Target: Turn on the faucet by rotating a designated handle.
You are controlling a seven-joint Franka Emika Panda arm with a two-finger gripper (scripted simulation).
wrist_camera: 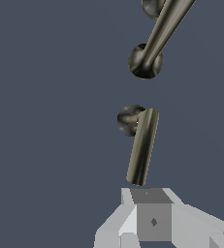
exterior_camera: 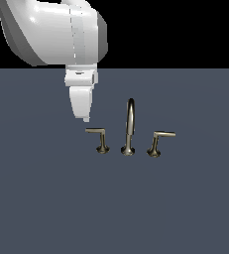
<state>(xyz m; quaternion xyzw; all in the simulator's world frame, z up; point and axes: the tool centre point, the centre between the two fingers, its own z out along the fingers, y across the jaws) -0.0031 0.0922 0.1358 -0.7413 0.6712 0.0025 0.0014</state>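
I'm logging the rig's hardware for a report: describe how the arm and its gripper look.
The arm is bulky, smooth and glossy white with grey shading and rounded housings. Below it a white, blocky wrist section tapers to the gripper. In the wrist view the gripper shows flat, angular light-grey facets around a darker grey square panel bearing a small diamond mark. No cables are visible.

flat slate-blue surface (exterior_camera: 46, 208) fills lower view, pure black bg above; prob. even, soft light.

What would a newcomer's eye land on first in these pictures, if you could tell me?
First the bulky white arm in the exterior view's upper left, its gripper pointing down just above the left lever handle's bar tip. Next the small metal faucet at centre on the plain grey surface: arched spout between two mirrored levers.
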